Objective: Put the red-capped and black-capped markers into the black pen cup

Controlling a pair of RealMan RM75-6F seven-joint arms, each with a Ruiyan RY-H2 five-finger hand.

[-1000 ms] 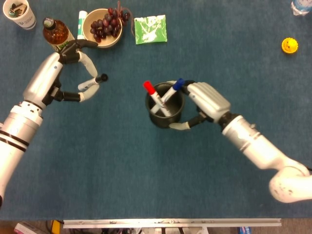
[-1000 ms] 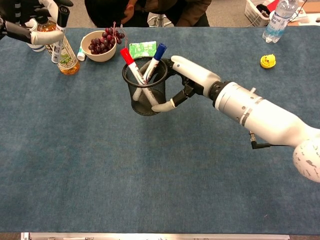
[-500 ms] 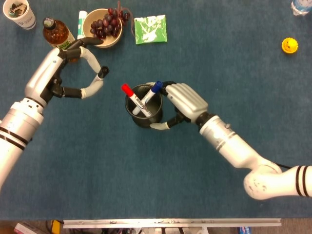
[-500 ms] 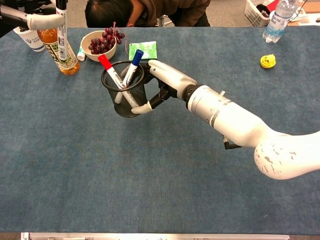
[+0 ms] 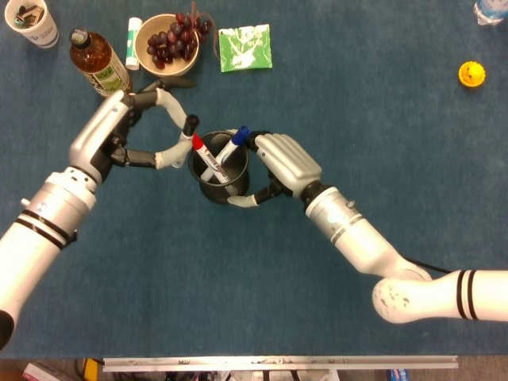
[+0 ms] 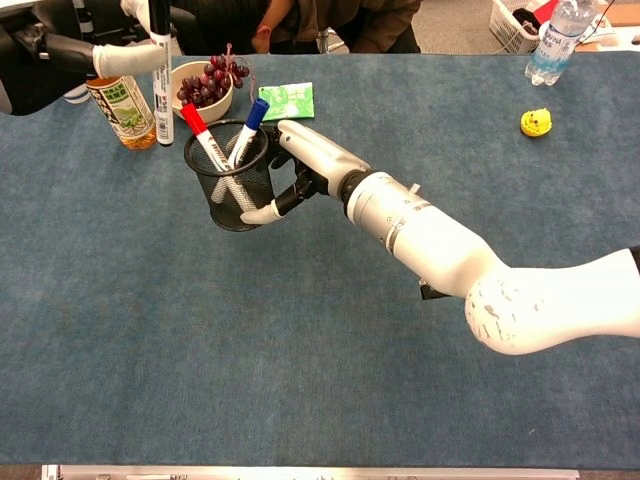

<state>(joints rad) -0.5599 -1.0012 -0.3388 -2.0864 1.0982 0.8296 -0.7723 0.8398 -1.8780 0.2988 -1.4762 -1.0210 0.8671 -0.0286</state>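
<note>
Two markers, red-capped marker [image 6: 196, 128] and blue-capped marker [image 6: 250, 122], stand in our black pen cup [image 6: 234, 195] | right hand [image 6: 300, 165] grasps cup | left hand [image 5: 163, 131] pinches black-capped marker [image 6: 161, 75] upright beside rim | open mat [image 6: 250, 340] below

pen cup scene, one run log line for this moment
left hand: holds black marker upright beside cup | right hand: grips pen cup | in cup: red marker, blue marker
</note>
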